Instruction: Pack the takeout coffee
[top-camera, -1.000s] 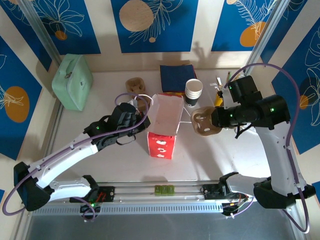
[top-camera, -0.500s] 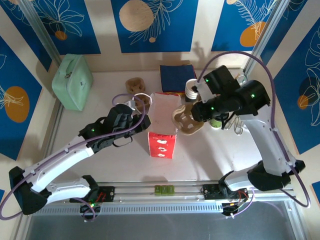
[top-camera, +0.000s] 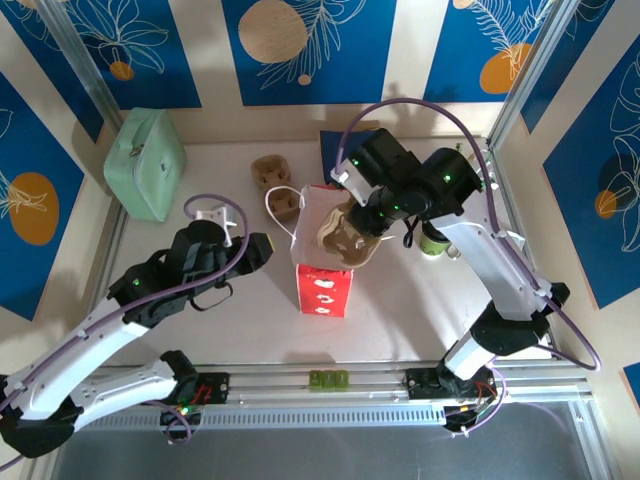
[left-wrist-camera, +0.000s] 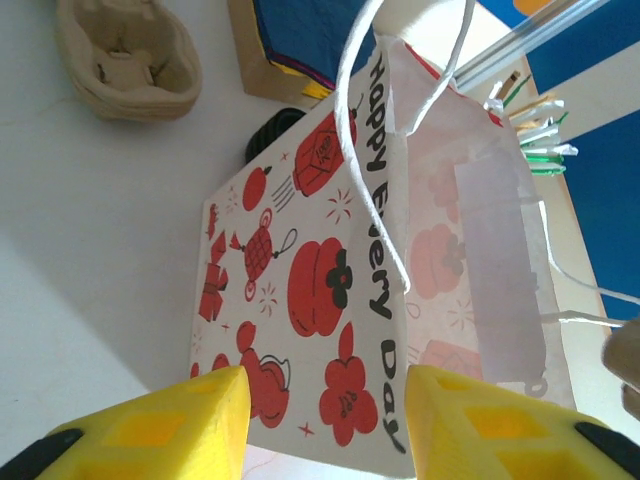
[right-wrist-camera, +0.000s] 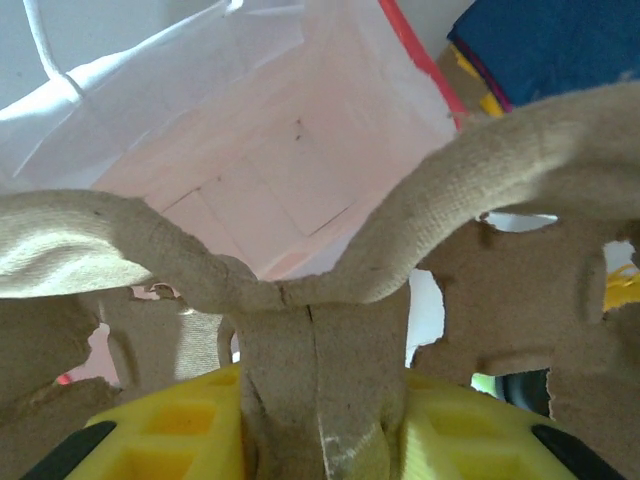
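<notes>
The right gripper (top-camera: 363, 222) holds a cardboard carrier (top-camera: 338, 240) above the open paper bag (top-camera: 322, 290); the left gripper (top-camera: 262, 249) sits apart at its nine o'clock.

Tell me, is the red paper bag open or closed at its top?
Open. The right wrist view looks past the cardboard cup carrier straight into the bag, down to its pale floor.

Bright, even light; soft, faint shadows

white paper bag (left-wrist-camera: 330, 300) with red lantern and flower prints plus black lettering, mint green case (top-camera: 145, 160) upper left, tan cup carrier (right-wrist-camera: 320, 300), navy napkins (left-wrist-camera: 300, 30)
</notes>
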